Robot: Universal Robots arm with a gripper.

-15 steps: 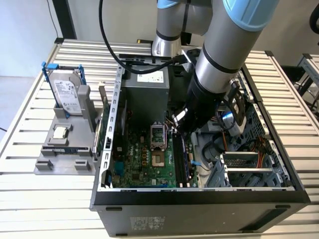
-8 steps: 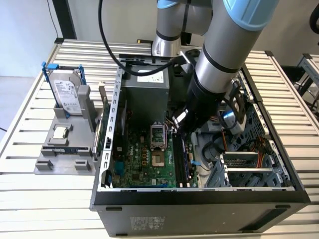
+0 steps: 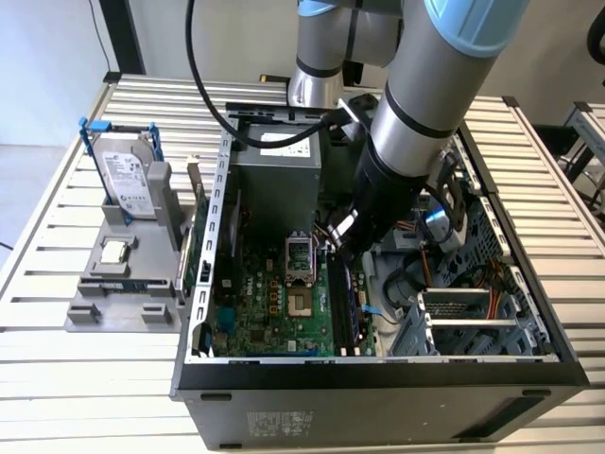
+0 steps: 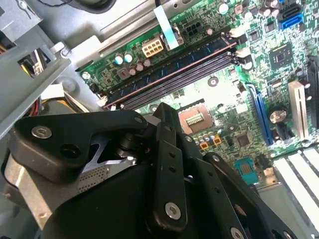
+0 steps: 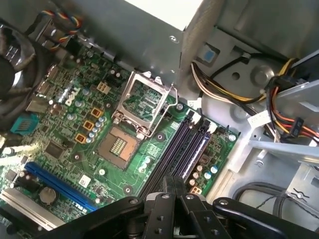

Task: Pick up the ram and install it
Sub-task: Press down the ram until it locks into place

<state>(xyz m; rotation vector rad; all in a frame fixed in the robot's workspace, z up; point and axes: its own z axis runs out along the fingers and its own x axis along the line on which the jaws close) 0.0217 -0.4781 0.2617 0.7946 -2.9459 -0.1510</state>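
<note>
Way out to the exterior view's left of the CPU socket (image 3: 301,303), outside the case (image 3: 378,383), your grey fixture (image 3: 123,288) sat on the slatted table (image 3: 57,378) with the hard drive (image 3: 128,180) standing upright in it. The socket itself lay bare on the green motherboard (image 3: 255,303) with its metal bracket flipped up. Just to the exterior view's right of the socket ran the black memory slots (image 3: 342,303), and the ram (image 3: 358,301) sat in the slot on the side away from the socket, lying along it; in the second wrist view it (image 4: 172,67) looked level. Your gripper (image 5: 174,186) hung right over the slots beside the socket, claw pinched together with nothing in it. Couldn't tell if it was touching the stick. Further right of the socket was the drive cage (image 3: 458,307).
</note>
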